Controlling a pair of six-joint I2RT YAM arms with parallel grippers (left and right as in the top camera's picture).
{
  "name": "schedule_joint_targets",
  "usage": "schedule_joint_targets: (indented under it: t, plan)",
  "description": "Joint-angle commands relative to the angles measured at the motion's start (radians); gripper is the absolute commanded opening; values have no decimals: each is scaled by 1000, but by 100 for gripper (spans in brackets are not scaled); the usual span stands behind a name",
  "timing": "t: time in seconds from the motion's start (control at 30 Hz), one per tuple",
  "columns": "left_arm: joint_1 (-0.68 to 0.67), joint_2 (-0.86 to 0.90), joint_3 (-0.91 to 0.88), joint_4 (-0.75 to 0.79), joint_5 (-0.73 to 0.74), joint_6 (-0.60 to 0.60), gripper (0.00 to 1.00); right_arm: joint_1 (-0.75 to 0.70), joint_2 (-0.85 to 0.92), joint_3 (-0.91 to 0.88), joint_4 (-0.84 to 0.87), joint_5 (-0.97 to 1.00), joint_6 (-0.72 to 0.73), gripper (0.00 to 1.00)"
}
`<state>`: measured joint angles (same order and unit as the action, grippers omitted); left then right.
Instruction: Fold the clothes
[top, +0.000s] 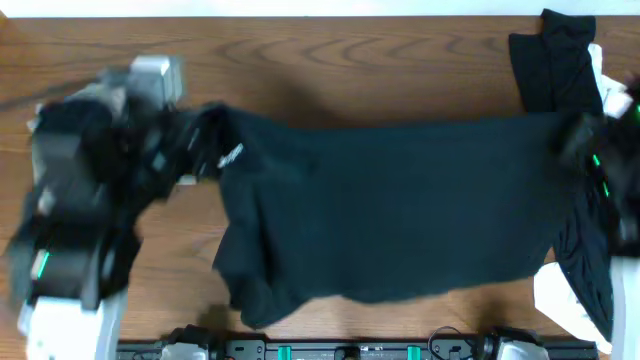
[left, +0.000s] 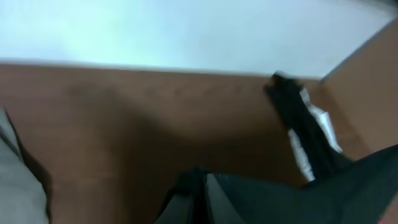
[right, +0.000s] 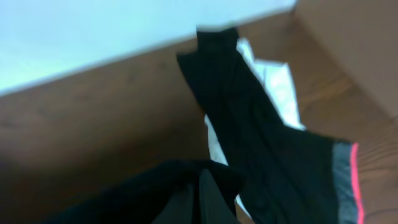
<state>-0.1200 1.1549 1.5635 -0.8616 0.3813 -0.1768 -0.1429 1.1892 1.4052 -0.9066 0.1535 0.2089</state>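
A black T-shirt (top: 390, 210) with a small white logo (top: 231, 156) hangs stretched between both arms above the wooden table (top: 300, 70). My left gripper (top: 196, 135) is shut on the shirt's left end; in the left wrist view its fingertips (left: 202, 180) pinch black cloth (left: 323, 193). At the right edge my right gripper (top: 575, 135) is shut on the shirt's other end. The right wrist view shows that gripper (right: 202, 177) wrapped in black fabric (right: 137, 193). The shirt's lower left part sags in folds (top: 255, 290).
More clothes lie at the right edge: a black piece (top: 555, 60) at the back, a white piece (top: 560, 295) near the front. In the right wrist view a black garment (right: 261, 143) with a grey and pink hem (right: 347, 180) lies over white cloth (right: 277, 81).
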Motion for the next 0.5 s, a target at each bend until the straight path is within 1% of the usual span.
schedule_joint_targets:
  t: [0.0, 0.13, 0.2, 0.27, 0.33, 0.4, 0.47]
  plan:
    - [1, 195, -9, 68, -31, -12, 6, -7, 194, -8, 60, 9, 7, 1]
    - [4, 431, 22, 281, -21, -24, 6, -6, 395, 12, 261, -60, -9, 1]
    - [8, 503, 99, 314, 4, -24, 6, -6, 422, 77, 283, -97, 32, 1]
    - [19, 551, 238, 280, 3, -24, 6, -7, 416, 183, 276, -103, 46, 1]
    - [34, 571, 409, 229, 3, -23, 6, -8, 397, 336, 247, -98, 24, 1]
    - [55, 571, 578, 189, 3, -23, 6, -8, 383, 481, 204, -91, -8, 1]
    - [79, 570, 747, 124, 3, -23, 6, -8, 374, 642, 126, -66, -27, 1]
